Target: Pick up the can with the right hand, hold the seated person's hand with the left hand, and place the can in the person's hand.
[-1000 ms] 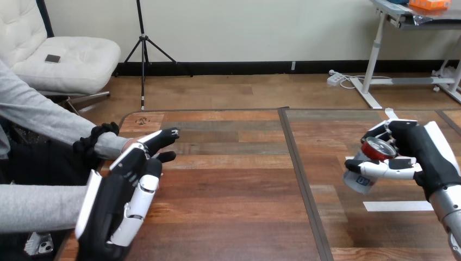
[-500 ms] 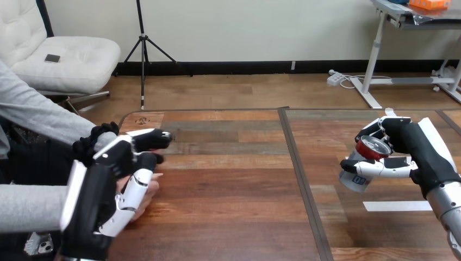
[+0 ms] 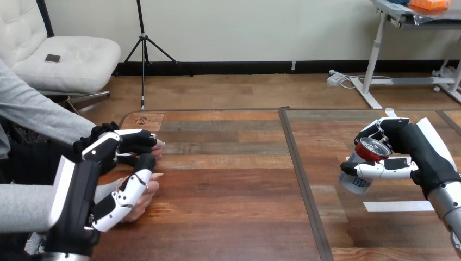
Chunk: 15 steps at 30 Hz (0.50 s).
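The head view looks from above and just behind the robot's arms, facing forward and down across the wooden tabletop. The tabletop's far edge runs across the middle of the picture, and its near part reaches the bottom edge. The left arm comes in at the bottom left corner, so the left hand and the person's hand sit close to the camera. The right hand with the can lies near the right edge, a little farther off

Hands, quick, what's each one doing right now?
Left hand: half open and empty, above the person's hands.
Right hand: holding the can.
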Motion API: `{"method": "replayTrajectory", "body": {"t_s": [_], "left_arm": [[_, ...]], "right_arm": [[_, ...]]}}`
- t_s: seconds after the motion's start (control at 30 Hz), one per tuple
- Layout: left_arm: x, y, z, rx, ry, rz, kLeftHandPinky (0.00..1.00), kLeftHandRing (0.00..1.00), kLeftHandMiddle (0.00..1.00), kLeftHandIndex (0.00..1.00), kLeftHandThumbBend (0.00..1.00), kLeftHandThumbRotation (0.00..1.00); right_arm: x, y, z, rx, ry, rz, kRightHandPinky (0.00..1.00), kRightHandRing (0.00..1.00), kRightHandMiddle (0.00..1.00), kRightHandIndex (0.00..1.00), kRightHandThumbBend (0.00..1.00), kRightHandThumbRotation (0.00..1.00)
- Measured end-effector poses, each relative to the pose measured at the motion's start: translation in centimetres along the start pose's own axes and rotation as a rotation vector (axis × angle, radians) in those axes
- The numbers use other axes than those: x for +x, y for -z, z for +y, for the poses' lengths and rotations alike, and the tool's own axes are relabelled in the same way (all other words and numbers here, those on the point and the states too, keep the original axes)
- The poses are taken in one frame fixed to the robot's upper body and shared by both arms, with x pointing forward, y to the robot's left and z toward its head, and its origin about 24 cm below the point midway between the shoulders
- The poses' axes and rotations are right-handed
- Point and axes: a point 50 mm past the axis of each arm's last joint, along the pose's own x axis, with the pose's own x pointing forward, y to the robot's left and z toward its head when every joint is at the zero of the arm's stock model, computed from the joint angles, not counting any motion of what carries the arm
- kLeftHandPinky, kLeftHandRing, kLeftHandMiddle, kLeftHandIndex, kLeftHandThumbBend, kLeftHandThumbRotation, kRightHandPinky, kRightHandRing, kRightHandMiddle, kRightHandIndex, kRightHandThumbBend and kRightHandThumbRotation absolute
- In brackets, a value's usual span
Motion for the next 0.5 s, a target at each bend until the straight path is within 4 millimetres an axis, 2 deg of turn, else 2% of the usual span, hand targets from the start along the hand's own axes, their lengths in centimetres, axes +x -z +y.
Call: {"method": "replayTrajectory", "body": {"t_s": [0.1, 0.17, 0.5], "left_arm": [[0.2, -0.1, 0.6, 0.061, 0.020, 0.002, 0.56, 0.67, 0.70, 0.68, 0.64, 0.49], [0.4, -0.2, 1.0, 0.101, 0.034, 0.002, 0.56, 0.68, 0.71, 0.69, 0.73, 0.48], [1.2, -0.8, 3.2, 0.295, 0.094, 0.000, 0.63, 0.72, 0.76, 0.74, 0.94, 0.42]], "right_arm": [[0.0, 0.0, 0.0, -0.003, -0.001, 0.000, 0.34, 0.36, 0.41, 0.43, 0.80, 0.00], [0.0, 0.0, 0.0, -0.004, -0.001, 0.000, 0.34, 0.37, 0.41, 0.43, 0.80, 0.00], [0.0, 0.0, 0.1, -0.024, -0.014, 0.002, 0.31, 0.35, 0.41, 0.43, 0.81, 0.00]]}}
